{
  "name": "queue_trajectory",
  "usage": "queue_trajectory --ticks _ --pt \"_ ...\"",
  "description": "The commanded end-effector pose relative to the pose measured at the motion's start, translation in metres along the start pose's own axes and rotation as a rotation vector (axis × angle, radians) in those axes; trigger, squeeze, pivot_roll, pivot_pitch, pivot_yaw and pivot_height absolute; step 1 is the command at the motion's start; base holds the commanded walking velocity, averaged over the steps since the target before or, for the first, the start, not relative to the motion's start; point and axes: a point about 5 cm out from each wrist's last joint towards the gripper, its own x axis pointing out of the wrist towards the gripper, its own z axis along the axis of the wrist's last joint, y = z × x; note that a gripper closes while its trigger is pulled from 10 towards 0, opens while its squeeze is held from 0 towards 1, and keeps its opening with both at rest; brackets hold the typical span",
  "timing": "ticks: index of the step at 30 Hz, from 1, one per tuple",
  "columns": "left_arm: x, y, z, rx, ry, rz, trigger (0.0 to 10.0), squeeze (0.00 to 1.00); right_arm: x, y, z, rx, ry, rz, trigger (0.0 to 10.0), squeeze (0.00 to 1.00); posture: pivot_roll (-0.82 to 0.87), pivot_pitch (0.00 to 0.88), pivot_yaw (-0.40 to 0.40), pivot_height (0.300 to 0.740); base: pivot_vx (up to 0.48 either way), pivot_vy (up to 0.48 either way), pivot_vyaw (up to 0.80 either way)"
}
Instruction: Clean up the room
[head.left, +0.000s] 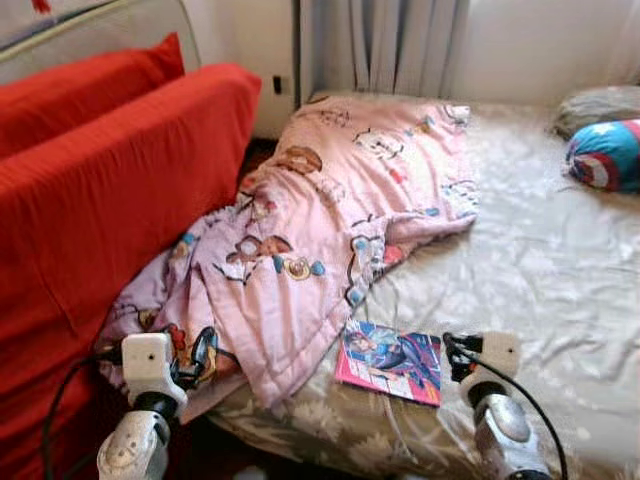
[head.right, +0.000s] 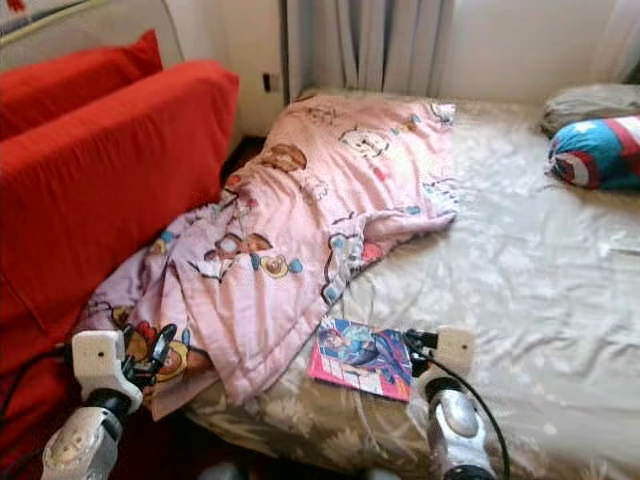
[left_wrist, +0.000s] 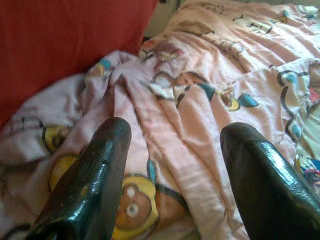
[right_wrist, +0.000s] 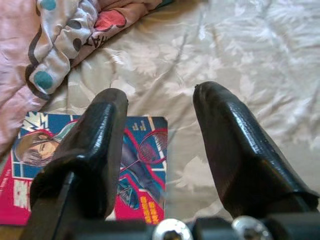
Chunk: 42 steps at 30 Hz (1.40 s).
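- A wide bed with a pale beige, flower-patterned sheet (head.left: 530, 260) filled most of the scene and served as the landmark.
- A bright red cloth-covered sofa (head.left: 110, 190) stood along the bed's left side, with a red cushion (head.left: 90, 75) on top of it.
- A rumpled pink quilt printed with cartoon figures (head.left: 320, 210) lay over the bed's left half, and its lower corner spilled off the bed edge against the sofa.
- Grey curtains (head.left: 385, 45) hung behind the head of the bed.
- A round blue, red and white shield-patterned pillow (head.left: 605, 155) rested at the bed's far right, with a grey pillow (head.left: 598, 105) just behind it.
- A thin comic book with a pink and blue cover (head.left: 390, 362) lay flat on the sheet near the bed's front edge, just beside the quilt's hem.
- The left gripper (left_wrist: 175, 165) hovered over the quilt's hanging corner, with its black fingers (left_wrist: 95, 175) spread wide and empty.
- The right gripper (right_wrist: 160, 130) hung above the bed's front edge, just beside the comic book, with its fingers wide apart and holding nothing.
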Motion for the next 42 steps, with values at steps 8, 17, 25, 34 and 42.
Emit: queue_trajectory --ticks 8,17,25,34,42 --pt "-0.006 0.01 0.005 0.02 -0.001 0.03 10.0 0.0 0.001 0.005 -0.003 0.02 0.028 0.001 10.0 0.0 0.12 0.143 -0.01 0.652 0.0 0.0 0.0" --pt "-0.007 0.015 0.015 0.022 -0.02 0.056 10.0 0.0 0.003 0.001 -0.004 0.02 0.053 -0.033 10.0 0.0 0.15 0.275 -0.002 0.644 0.0 0.0 0.0" --pt "-0.008 0.02 0.021 0.028 -0.021 0.077 10.0 0.0 0.008 0.007 -0.003 0.058 0.101 -0.07 10.0 0.0 0.17 0.294 0.017 0.644 0.0 0.0 0.0" --pt "-0.01 0.016 0.021 0.031 -0.015 0.06 10.0 0.0 0.013 0.011 0.007 0.085 0.051 -0.047 10.0 0.0 0.18 0.3 0.022 0.634 0.0 0.0 0.0" --pt "-0.016 0.018 0.02 0.034 -0.003 0.073 10.0 0.0 0.013 0.01 0.006 0.08 0.08 -0.056 10.0 0.0 0.2 0.295 0.02 0.634 0.0 0.0 0.0"
